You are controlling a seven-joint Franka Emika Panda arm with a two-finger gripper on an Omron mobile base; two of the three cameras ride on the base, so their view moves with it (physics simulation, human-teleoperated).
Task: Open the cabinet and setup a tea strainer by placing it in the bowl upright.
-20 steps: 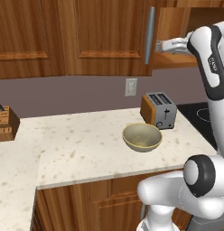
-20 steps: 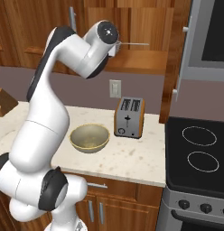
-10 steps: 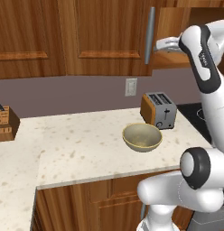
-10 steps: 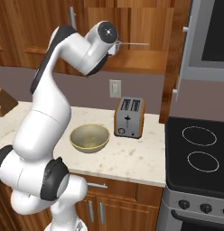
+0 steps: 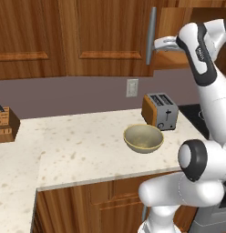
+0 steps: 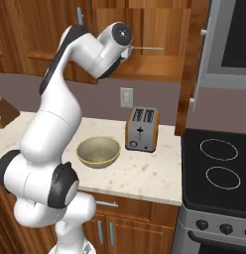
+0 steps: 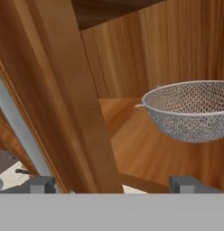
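The cabinet hangs above the counter, and its right door stands open with the silver bar handle at its edge. My gripper is open near the closed left door's handle, level with the shelf. In the hand view the gripper has its jaws wide apart and nothing between them. The door edge rises in front of the gripper on the left. The tea strainer, a grey mesh dish, sits upright on the cabinet shelf ahead to the right. The olive-tan bowl rests on the counter below.
A toaster stands just behind the bowl by the wall outlet. A knife block is at the counter's far left. A black stove top lies to the right, under a microwave.
The hand has slid a little to the left along the cabinet front, toward the door handle, and the elbow has swung left with it. The jaws stay open.
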